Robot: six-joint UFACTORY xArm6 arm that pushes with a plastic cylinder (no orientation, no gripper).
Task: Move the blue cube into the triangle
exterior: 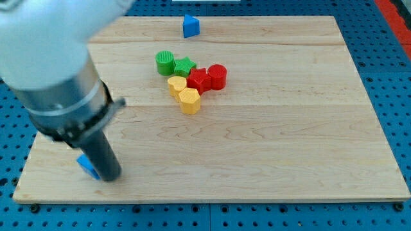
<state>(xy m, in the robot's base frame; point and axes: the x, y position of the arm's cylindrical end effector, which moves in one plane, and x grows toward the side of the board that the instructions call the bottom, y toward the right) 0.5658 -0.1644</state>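
Blue cube (87,165) at frame's lower left beside my tip (109,178); blue triangle (191,25) top centre, far. Barely begun. No fingers fitted.

1. The desk (270,147) is showing pale wood with a fine lengthwise grain, looking smooth and matt.
2. The green cylinder (165,63) is showing ridged plastic sides; the red cylinder (217,76) and yellow heart (189,101) are looking like matt plastic too.
3. The rod above my tip (110,177) is looking dark and dull.
4. The arm housing (38,38) is appearing pale, smooth and blurred.
5. The blue perforated panel (379,38) under the desk is looking matt.
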